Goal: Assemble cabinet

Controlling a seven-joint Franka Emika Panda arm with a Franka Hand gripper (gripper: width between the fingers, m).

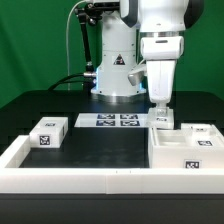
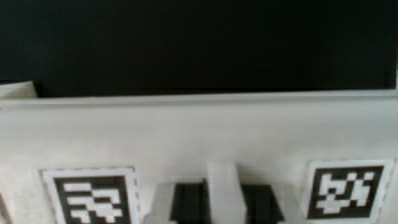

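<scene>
Cabinet panel [image 2: 196, 130] seemingly clamped by gripper [image 2: 222, 198]; keep fingers square, hold gently.

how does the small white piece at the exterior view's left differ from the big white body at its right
The small piece is a compact block; the cabinet body is far larger. The small piece sits alone at the exterior view's left; the cabinet body is at its right, by the gripper. Both are white with black-and-white tags.
</scene>
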